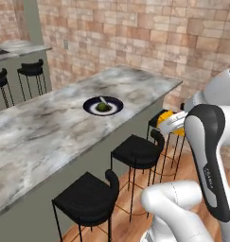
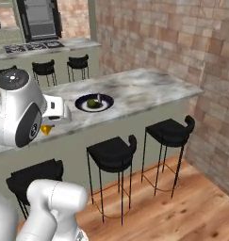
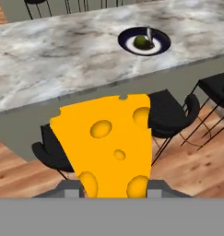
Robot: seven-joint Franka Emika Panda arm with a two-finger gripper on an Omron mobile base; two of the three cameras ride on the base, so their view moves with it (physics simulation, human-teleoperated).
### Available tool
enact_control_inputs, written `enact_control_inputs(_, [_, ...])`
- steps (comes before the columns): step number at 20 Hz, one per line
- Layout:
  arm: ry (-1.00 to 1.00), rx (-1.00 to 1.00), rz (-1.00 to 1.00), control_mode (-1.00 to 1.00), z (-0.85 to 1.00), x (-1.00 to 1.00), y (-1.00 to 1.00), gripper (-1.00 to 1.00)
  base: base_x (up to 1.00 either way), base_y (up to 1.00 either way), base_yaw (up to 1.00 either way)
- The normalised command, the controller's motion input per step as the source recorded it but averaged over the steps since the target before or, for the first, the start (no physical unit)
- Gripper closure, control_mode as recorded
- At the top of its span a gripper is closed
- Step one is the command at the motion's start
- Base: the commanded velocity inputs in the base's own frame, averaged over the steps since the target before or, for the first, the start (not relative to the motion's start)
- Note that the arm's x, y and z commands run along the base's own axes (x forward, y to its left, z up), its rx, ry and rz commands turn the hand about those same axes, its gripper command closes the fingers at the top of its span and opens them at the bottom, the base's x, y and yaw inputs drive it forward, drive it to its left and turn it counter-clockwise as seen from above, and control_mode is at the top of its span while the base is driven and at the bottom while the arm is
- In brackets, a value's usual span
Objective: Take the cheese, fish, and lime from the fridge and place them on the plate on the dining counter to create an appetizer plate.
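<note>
Yellow-orange cheese (image 3: 109,147) sits clamped in the hand (image 3: 114,189), held over the black stools (image 3: 171,115) on the near side of the bench (image 3: 58,60). Farther on, the plate (image 3: 127,40) rests on the bench, a green lime (image 3: 141,42) and pale fish (image 3: 149,33) on it.

white arm bent sharply at the elbow, forearm upright, wrist turned toward the worktop (image 1: 50,127). pincer (image 3: 114,189) clamped on the cheese (image 3: 109,143), held off the worktop's near edge, above the stools, well short of the plate (image 1: 103,106).
</note>
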Motion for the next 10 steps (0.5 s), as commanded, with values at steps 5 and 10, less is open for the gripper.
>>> enact_control_inputs(5, [0.00, 0.00, 0.00, 1.00, 0.00, 0.00, 0.00, 1.00, 1.00, -0.99, 0.27])
enact_control_inputs(10, [0.00, 0.00, 0.00, 1.00, 0.00, 0.00, 0.00, 1.00, 1.00, -1.00, 0.24])
